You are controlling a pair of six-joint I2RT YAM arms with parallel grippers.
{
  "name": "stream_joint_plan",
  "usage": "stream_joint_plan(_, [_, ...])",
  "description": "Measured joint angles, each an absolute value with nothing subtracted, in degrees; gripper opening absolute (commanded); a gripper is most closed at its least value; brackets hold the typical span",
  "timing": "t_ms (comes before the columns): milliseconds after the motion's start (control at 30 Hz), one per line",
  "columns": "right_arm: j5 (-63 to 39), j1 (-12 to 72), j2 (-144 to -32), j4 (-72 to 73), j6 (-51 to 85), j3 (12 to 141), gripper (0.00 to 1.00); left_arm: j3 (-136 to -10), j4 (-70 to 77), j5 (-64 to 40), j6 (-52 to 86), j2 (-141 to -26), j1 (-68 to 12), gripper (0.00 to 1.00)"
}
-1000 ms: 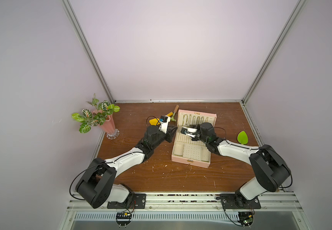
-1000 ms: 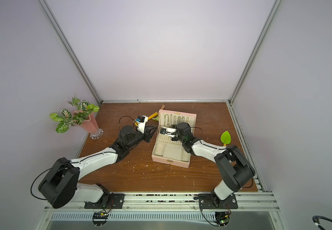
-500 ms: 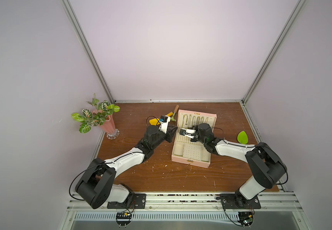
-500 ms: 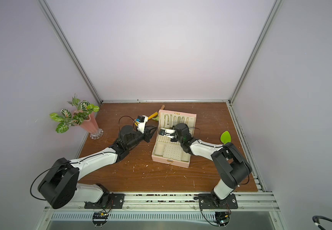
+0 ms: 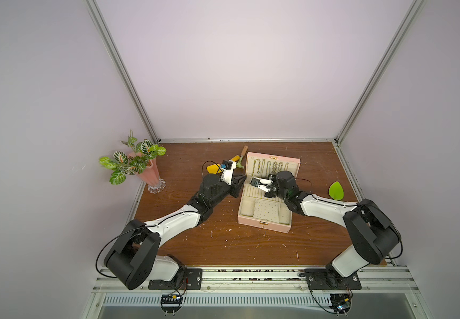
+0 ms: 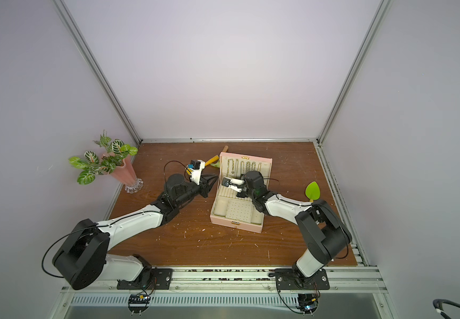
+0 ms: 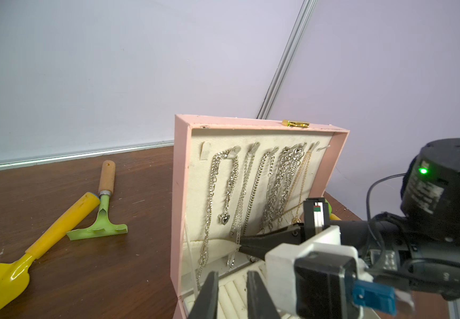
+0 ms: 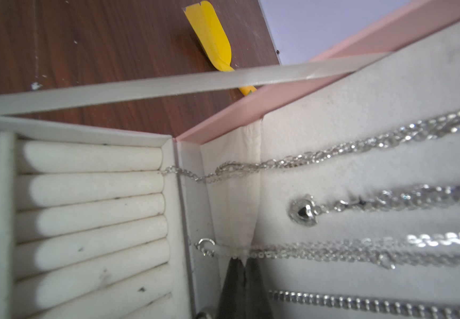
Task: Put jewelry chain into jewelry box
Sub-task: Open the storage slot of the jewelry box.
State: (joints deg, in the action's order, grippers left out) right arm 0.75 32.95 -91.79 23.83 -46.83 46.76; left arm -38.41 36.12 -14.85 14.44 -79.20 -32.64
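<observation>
a: what does the right gripper [image 8: 237, 265] do?
b: its jaws are pressed together on a thin silver jewelry chain [image 8: 292, 252], just where this crosses the edge of the cream fabric pocket [image 8: 237, 193] at the foot of the lid. i think it pinches low there to tuck the loose end into the pocket.
a: so the chain is inside already?
b: mostly. it hangs with other silver chains [image 7: 278, 187] on the hooks of the upright lid of the pink rectangular hinged jewelry box [image 5: 251, 221], so they fall straight. only the end lies loose beside the hinge, near the cream ring rolls [image 8: 91, 204].
a: and the left gripper [image 7: 231, 292]?
b: jaws a little apart, holding nothing, over the box corner on its own side; perhaps ready to steady it.
a: any writing?
b: none readable. a label on the right arm's black motor housing [image 7: 423, 193] is too blurred. on the brown wooden tabletop [image 5: 223, 243] a yellow plastic trowel [image 7: 57, 229] lies beside the box.
</observation>
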Motion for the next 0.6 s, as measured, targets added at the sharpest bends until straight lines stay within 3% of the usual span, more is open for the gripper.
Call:
stream_joint_plan(333, [-3.11,32.05,-90.70,26.41,-42.50,44.23,0.00,-38.37,39.51,-13.50,19.59,-83.46,-35.75,0.09])
stream_joint_plan(600, [-7.25,30.52,-90.65,28.01,-39.48,43.57,0.00,-38.41,41.19,-9.76,22.52,-86.63,-37.91,0.10])
